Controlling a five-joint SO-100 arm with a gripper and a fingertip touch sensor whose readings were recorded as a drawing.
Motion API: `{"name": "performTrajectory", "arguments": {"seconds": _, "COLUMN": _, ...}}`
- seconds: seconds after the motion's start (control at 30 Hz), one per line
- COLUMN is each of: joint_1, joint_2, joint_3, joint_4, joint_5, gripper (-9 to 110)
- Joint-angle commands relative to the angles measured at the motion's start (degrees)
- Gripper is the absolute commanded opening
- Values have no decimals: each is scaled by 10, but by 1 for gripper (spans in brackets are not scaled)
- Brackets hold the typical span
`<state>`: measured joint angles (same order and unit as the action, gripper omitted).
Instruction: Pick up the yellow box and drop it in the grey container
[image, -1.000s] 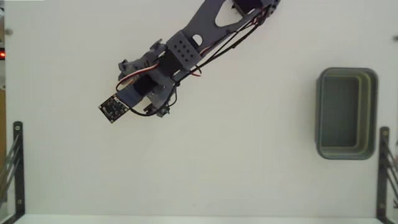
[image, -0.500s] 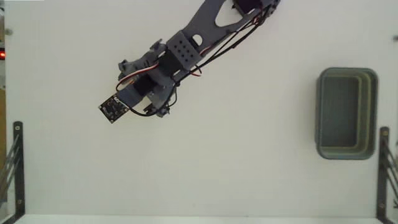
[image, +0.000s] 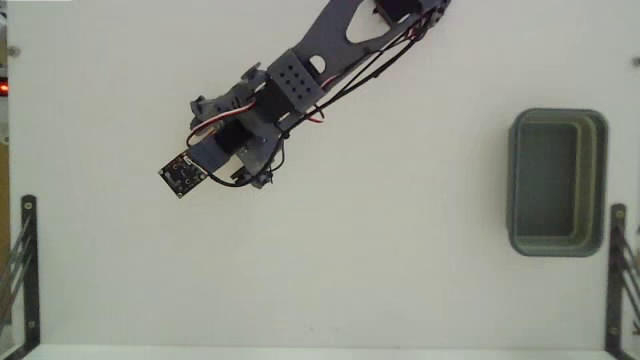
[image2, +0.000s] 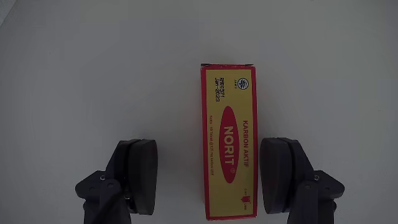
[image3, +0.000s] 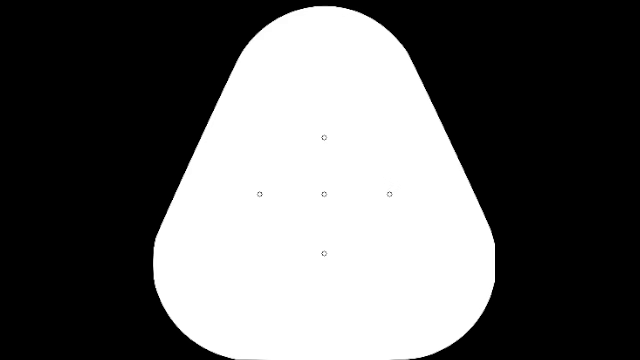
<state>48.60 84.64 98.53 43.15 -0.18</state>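
The yellow box (image2: 227, 141) lies flat on the white tabletop (image2: 93, 74), lengthwise between the spread, empty fingers (image2: 140, 175), closer to the right one, apparently lined up for a squeeze across its narrow sides, well away from the grey container (image: 556, 182).

The yellow box (image2: 228, 141) lies flat on the white table in the wrist view, long axis running up and down the picture, face up. It has a red border, a red oval reading NORIT and small dark print near its top end. The grey container (image: 557, 182), a grey-green rounded-corner tub with a thick rim, stands open at the right edge of the fixed view.
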Motion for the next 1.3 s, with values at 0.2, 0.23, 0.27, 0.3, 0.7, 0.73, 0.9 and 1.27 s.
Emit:
{"name": "performTrajectory", "arguments": {"seconds": 0.2, "joint_1": 13, "joint_2": 22, "joint_3": 0, "joint_4": -5, "joint_5": 2, "gripper": 102}}
{"name": "performTrajectory", "arguments": {"seconds": 0.23, "joint_1": 13, "joint_2": 22, "joint_3": 0, "joint_4": -5, "joint_5": 2, "gripper": 102}}
{"name": "performTrajectory", "arguments": {"seconds": 0.27, "joint_1": 13, "joint_2": 22, "joint_3": 0, "joint_4": -5, "joint_5": 2, "gripper": 101}}
{"name": "performTrajectory", "arguments": {"seconds": 0.3, "joint_1": 13, "joint_2": 22, "joint_3": 0, "joint_4": -5, "joint_5": 2, "gripper": 101}}
{"name": "performTrajectory", "arguments": {"seconds": 0.7, "joint_1": 13, "joint_2": 22, "joint_3": 0, "joint_4": -5, "joint_5": 2, "gripper": 98}}
{"name": "performTrajectory", "arguments": {"seconds": 0.73, "joint_1": 13, "joint_2": 22, "joint_3": 0, "joint_4": -5, "joint_5": 2, "gripper": 98}}
{"name": "performTrajectory", "arguments": {"seconds": 0.9, "joint_1": 13, "joint_2": 22, "joint_3": 0, "joint_4": -5, "joint_5": 2, "gripper": 97}}
{"name": "performTrajectory", "arguments": {"seconds": 1.27, "joint_1": 13, "joint_2": 22, "joint_3": 0, "joint_4": -5, "joint_5": 2, "gripper": 94}}
